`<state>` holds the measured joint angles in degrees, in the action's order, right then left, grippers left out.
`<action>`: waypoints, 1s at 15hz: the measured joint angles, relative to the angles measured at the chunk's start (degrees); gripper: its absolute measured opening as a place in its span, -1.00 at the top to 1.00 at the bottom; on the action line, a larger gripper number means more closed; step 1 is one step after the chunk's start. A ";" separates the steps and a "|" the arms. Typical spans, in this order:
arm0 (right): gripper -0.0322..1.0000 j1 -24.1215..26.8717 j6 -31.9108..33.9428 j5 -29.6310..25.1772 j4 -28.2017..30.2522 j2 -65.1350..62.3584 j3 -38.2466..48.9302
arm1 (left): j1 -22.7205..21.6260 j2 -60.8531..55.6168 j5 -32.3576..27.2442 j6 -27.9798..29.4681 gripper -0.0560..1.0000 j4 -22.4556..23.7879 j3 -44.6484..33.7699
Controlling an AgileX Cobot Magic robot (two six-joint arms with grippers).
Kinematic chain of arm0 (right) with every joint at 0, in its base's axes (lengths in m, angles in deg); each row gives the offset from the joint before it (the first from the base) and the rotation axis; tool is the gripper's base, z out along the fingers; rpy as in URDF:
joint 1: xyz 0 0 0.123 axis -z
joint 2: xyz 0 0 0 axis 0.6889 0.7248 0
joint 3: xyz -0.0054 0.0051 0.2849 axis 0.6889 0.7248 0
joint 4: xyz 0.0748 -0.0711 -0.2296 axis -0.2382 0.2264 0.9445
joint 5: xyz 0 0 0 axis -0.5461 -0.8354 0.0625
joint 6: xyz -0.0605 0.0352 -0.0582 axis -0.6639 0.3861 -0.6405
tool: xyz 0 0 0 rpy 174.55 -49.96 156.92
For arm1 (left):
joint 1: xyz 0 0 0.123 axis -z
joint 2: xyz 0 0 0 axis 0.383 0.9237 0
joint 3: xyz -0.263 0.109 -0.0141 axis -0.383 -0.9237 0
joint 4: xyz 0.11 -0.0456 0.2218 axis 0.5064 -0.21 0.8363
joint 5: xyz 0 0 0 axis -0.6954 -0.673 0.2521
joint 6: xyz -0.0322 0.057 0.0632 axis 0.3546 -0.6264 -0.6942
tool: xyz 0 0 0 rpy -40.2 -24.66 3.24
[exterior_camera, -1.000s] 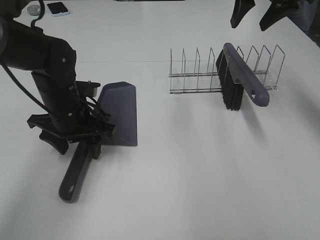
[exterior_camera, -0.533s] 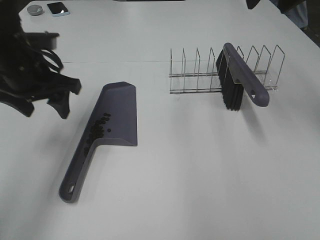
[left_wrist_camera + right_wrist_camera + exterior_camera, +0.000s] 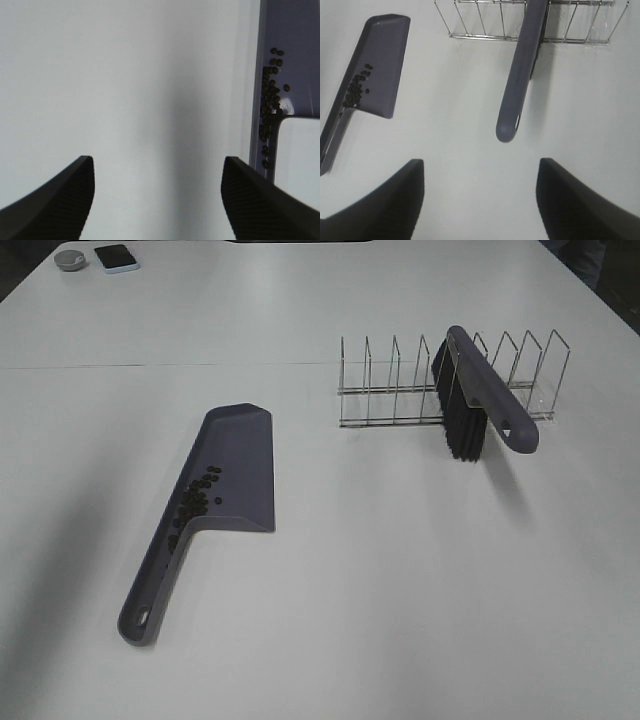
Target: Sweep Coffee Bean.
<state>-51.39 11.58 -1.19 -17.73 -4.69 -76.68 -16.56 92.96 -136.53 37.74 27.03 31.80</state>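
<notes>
A purple-grey dustpan (image 3: 228, 475) lies flat on the white table, left of centre. The coffee beans (image 3: 196, 502) sit in a dark cluster inside it, near where the pan meets its handle. They also show in the left wrist view (image 3: 270, 107) and the right wrist view (image 3: 356, 90). A brush (image 3: 478, 395) with a purple-grey handle and black bristles rests in a wire rack (image 3: 400, 390). Both arms are out of the high view. My left gripper (image 3: 157, 192) is open and empty over bare table beside the dustpan (image 3: 290, 55). My right gripper (image 3: 480, 200) is open and empty, high above the brush handle (image 3: 520, 80).
A phone (image 3: 116, 257) and a small round grey object (image 3: 70, 259) lie at the table's far left corner. The wire rack (image 3: 530, 22) stands at the back right.
The left arm has lifted off the dustpan handle and drawn back out of the high view, uncovering the beans in the pan. The right arm has also left the view.
</notes>
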 joint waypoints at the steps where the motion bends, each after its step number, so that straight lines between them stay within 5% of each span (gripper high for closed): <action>1: -0.21 0.00 -0.23 0.00 0.40 -3.67 3.50 | 0.00 -2.46 -0.97 -0.74 -0.31 0.34 0.00; 5: -0.21 0.00 -1.15 -0.06 2.64 -17.93 17.48 | -2.98 -8.02 -3.44 -3.67 -0.30 3.04 0.00; 7: -0.21 0.00 -1.15 -0.17 4.13 -29.68 25.90 | -7.85 -9.40 -3.27 -7.16 -0.23 -0.34 -0.11; 9: -0.21 0.00 -1.20 -0.17 5.67 -34.03 28.25 | -7.85 -11.92 -2.98 -8.54 -0.23 -2.18 -1.66; 15: -0.21 0.00 -1.20 -0.17 11.57 -48.30 32.31 | -7.85 -37.13 1.66 -8.65 -0.23 -2.69 -25.55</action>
<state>-51.39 10.38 -1.36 -6.15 -52.99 -44.36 -24.41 55.83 -134.87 29.09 24.34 6.25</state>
